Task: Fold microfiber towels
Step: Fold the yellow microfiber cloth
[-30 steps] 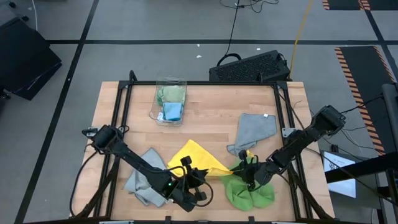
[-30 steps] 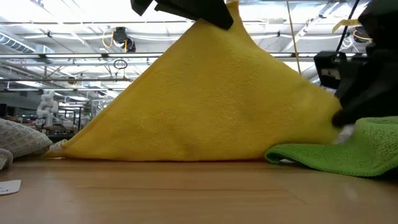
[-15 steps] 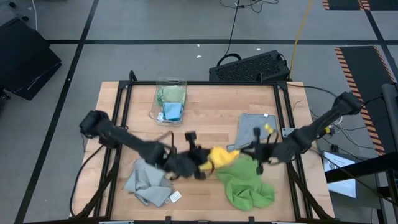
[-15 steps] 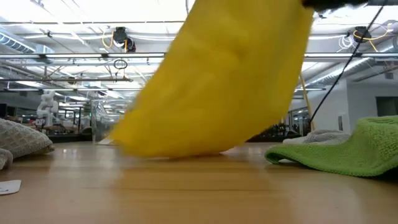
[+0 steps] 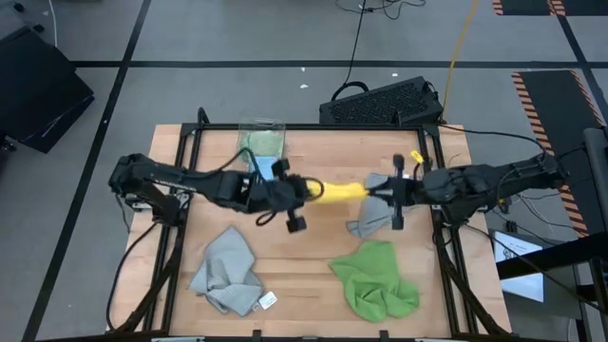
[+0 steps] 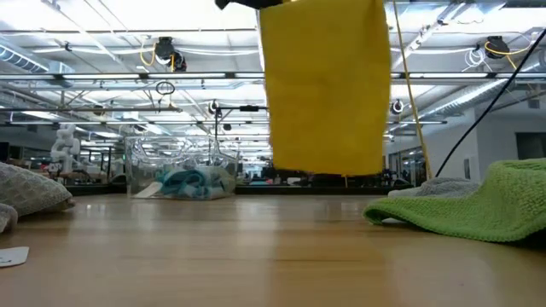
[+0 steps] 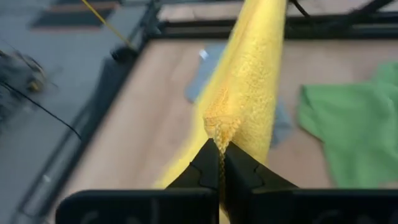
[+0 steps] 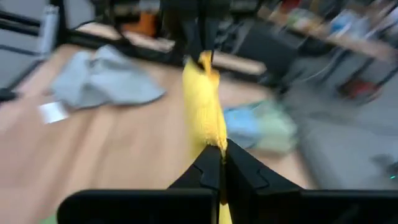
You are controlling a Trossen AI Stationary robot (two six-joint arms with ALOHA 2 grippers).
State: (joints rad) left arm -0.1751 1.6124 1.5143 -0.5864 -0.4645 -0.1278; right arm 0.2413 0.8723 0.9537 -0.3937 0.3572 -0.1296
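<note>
Premises: industrial lab or workshop hall. Evidence: grey floor (image 5: 237,38) with taped lines and hazard striping (image 5: 556,104), exposed ceiling trusses (image 6: 102,81) with strip lighting, wooden tabletop (image 5: 313,228) in a black frame, trailing cables (image 5: 359,38).

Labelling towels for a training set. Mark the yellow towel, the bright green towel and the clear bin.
yellow towel (image 6: 324,94), low view, middle of the hanging panel.
bright green towel (image 5: 375,280), high view, centre of the crumpled cloth.
clear bin (image 5: 261,128), high view, far rim.
</note>
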